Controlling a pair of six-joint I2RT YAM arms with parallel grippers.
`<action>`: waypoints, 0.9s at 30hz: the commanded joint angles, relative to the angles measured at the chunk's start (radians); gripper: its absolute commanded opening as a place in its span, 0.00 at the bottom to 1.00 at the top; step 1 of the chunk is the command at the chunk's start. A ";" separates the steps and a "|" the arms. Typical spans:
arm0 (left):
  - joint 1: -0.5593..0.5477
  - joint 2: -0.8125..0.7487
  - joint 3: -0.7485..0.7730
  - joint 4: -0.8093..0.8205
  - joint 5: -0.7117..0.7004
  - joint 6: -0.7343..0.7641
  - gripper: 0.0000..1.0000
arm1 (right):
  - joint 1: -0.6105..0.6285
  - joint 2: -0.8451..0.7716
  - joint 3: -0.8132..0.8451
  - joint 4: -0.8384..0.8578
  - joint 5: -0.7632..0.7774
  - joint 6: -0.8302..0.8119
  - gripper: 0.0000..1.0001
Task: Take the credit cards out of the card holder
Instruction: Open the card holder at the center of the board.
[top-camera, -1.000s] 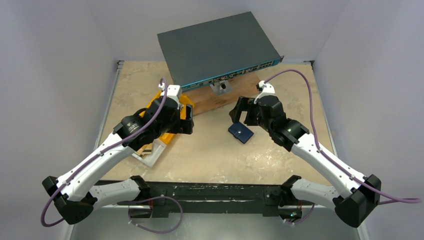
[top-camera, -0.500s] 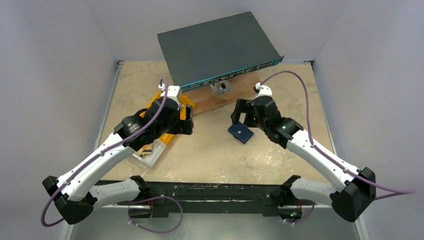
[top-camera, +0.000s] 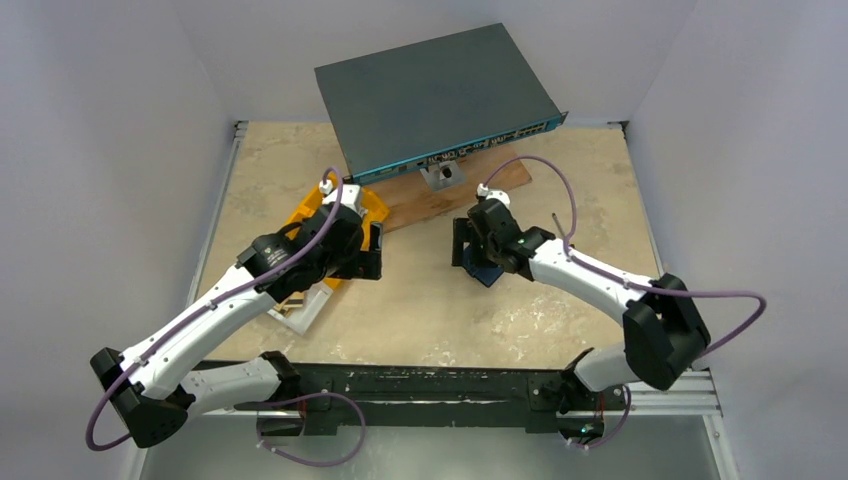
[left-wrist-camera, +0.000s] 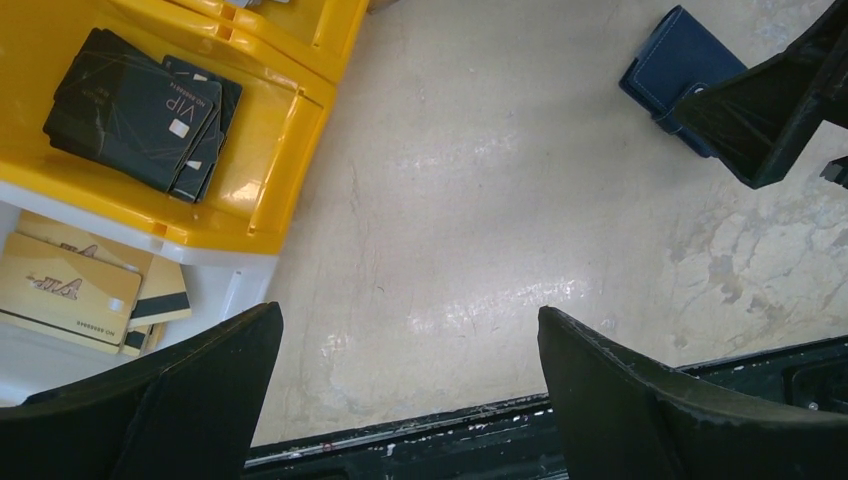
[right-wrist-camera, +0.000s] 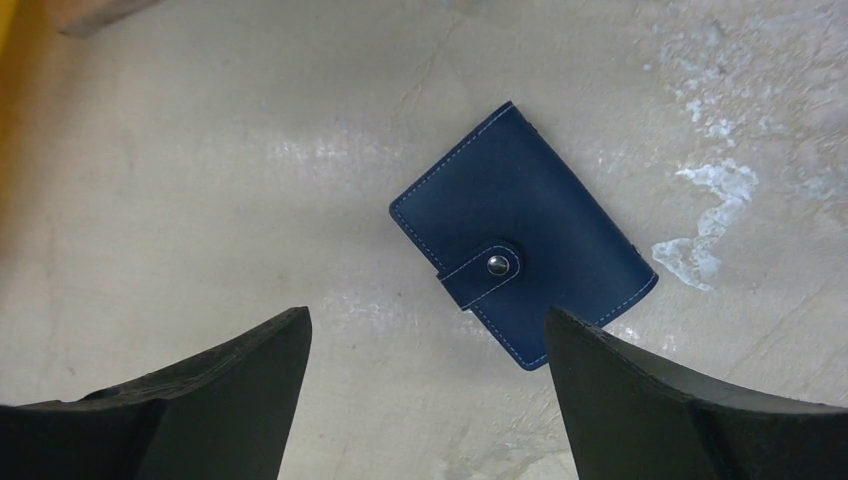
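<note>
**Right arm.** The right claw (right-wrist-camera: 425, 400) hangs over the small dark navy folding card holder (right-wrist-camera: 520, 262). Its two black fingers (right-wrist-camera: 200, 400) stand wide apart and clamp nothing. In the right wrist view the holder lies between the fingers and just past their tips. One corner comes just beside the right-hand finger, and contact there cannot be determined.

**Card holder.** The holder lies flat and closed on the mottled beige bench (top-camera: 420, 310), turned at an angle to the bench edges. Its tab is fastened across the cover by a small silver stud (right-wrist-camera: 496, 265). Its contents are hidden. In the top view the holder sits right of centre, near the brown wooden board (top-camera: 420, 200), and the right claw (top-camera: 470, 245) covers most of it.

**Left arm.** The left claw (left-wrist-camera: 410, 400) is also spread open and grips nothing. It hangs over bare bench just right of the yellow plastic bin (left-wrist-camera: 290, 120), well apart from the holder (left-wrist-camera: 680, 62).

**Other items.**
- A stack of black cards (left-wrist-camera: 135, 105) lies in the yellow bin.
- Gold cards (left-wrist-camera: 70, 290) lie in a white tray (top-camera: 300, 315) on the near side of the bin.
- A dark grey flat metal box (top-camera: 435, 95) with a row of ports rests at the far edge, over the board.
</note>
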 joint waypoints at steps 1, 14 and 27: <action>0.014 -0.006 -0.012 -0.007 -0.013 -0.024 1.00 | 0.010 0.037 0.040 0.011 0.070 0.021 0.82; 0.023 -0.002 -0.019 -0.020 0.008 -0.024 1.00 | 0.008 0.140 0.015 0.073 0.094 0.050 0.50; 0.024 0.014 -0.020 -0.020 0.024 -0.020 1.00 | -0.009 0.170 -0.011 0.089 0.150 0.066 0.50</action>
